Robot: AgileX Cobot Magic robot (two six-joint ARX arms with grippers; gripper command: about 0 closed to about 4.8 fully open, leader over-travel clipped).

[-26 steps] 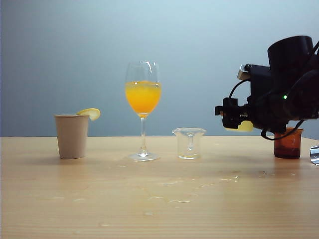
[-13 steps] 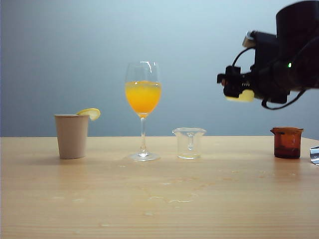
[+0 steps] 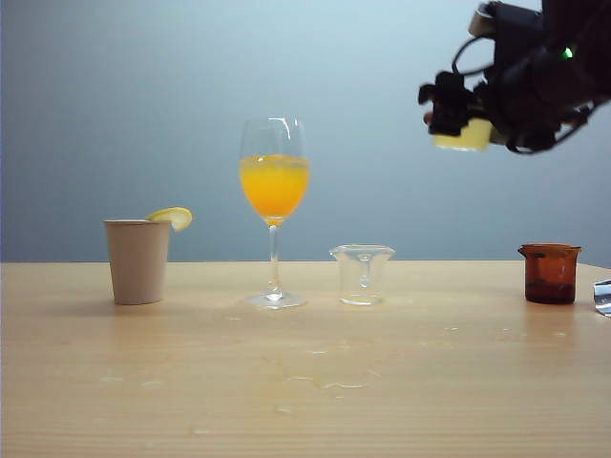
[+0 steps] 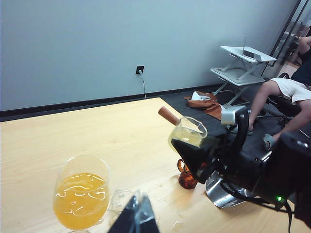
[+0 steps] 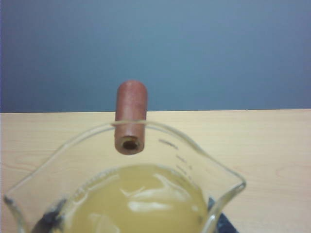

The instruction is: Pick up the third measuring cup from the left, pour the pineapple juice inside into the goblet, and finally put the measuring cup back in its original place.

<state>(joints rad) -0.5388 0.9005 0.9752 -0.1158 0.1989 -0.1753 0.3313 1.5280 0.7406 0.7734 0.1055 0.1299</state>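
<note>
Exterior view shows the right gripper clamped on the small clear measuring cup of pale yellow pineapple juice, held high and well to the right of the tall clear stemmed goblet. The cup stands upright, above rim level, so leftward travel comes first. The left gripper hangs near the goblet, fingers seemingly together and empty.

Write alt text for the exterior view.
The right gripper holds a small clear measuring cup of pale yellow juice high above the wooden table. Below stand a beige paper cup with a lemon slice, a tall stemmed goblet of orange liquid, an empty clear cup and an amber-brown cup.
</note>
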